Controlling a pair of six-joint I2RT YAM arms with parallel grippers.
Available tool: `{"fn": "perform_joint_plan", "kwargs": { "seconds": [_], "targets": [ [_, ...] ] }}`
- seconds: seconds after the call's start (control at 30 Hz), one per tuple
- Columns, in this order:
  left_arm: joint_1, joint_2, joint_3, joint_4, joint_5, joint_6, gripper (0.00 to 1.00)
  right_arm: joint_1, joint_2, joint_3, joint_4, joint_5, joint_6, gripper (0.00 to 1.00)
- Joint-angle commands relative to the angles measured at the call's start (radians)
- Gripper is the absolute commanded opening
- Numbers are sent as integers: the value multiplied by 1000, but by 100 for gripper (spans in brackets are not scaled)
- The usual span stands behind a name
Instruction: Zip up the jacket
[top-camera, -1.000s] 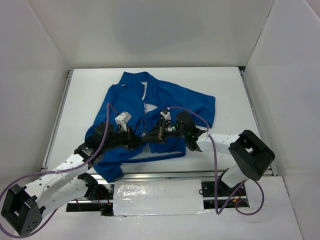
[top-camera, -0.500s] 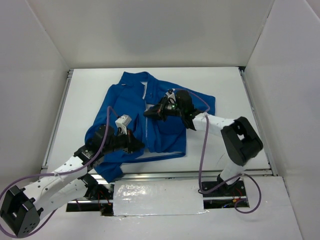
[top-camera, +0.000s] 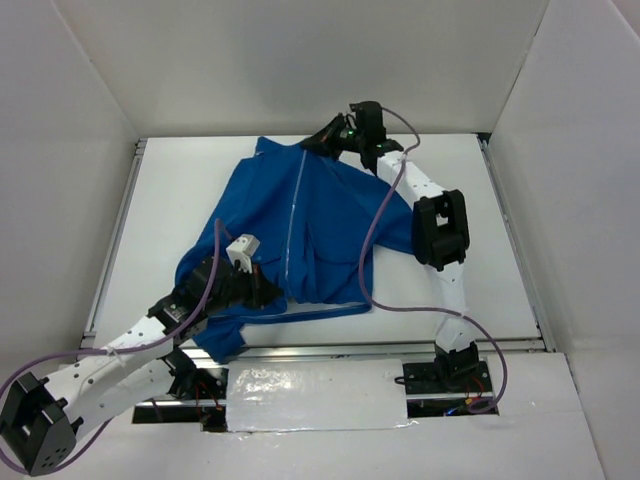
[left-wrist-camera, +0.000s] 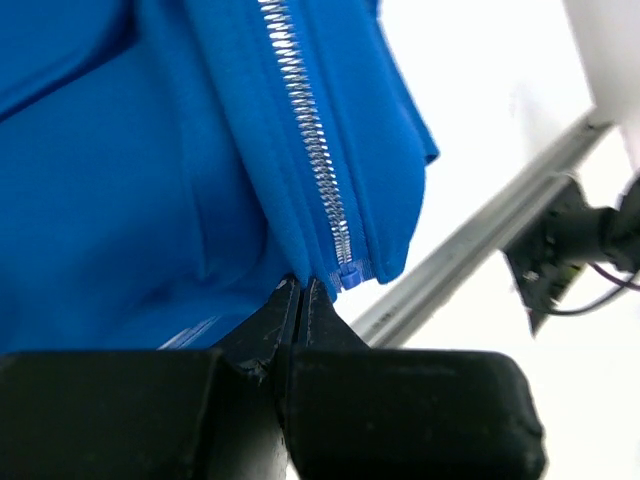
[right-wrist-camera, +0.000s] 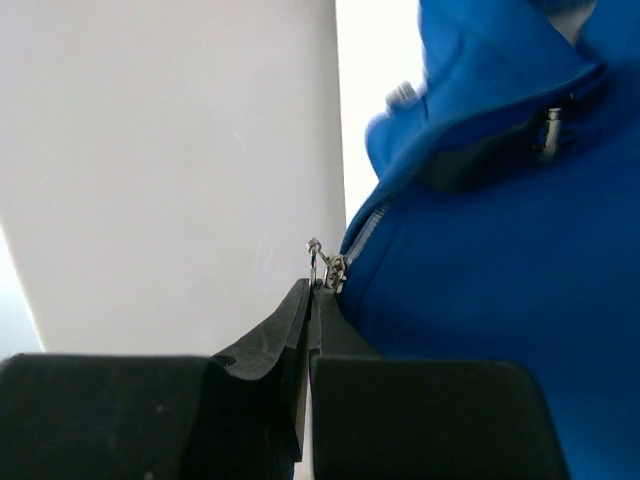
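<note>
The jacket (top-camera: 335, 215) was laid on the white bench (top-camera: 170, 190), a little left of the middle, with the collar (right-wrist-camera: 500, 80) toward the far wall and the hem toward the near edge. One blue corner was spread down to the near rail beside the left arm. The zipper (top-camera: 296, 210) was seen as a pale line closed along the front from hem to collar, and its teeth were meshed at the bottom end.

The left tool (left-wrist-camera: 297, 300) was held shut at the near hem. Its tips were pinched on the blue fabric of the jacket, just left of the zipper's bottom stop.

The right tool (right-wrist-camera: 312, 300) was stretched to the far edge of the bench, at the collar. Its fingers were pressed together on the small metal pull (right-wrist-camera: 325, 262), and the slider was in plain view at the fingertips, with a stretch of open teeth still running on past it along the collar edge.
</note>
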Motion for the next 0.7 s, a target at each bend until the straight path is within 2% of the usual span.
{"fn": "perform_joint_plan", "kwargs": {
  "seconds": [0.0,0.13,0.37,0.67],
  "targets": [
    [-27,-13,-40,-96,-36,-19,0,-91,-21,215,17,23,-51,0],
    [-32,-31,-70,-130,-157,-43,0,-129,-24,454,-64,-42,-105,0],
    [-35,-72,-118,-206,-373,-168,0,-192,-146,410,-17,-117,-116,0],
    [-49,-40,-104,-301,-476,-284,0,-270,-172,497,-28,-171,-65,0]
  ]
}}
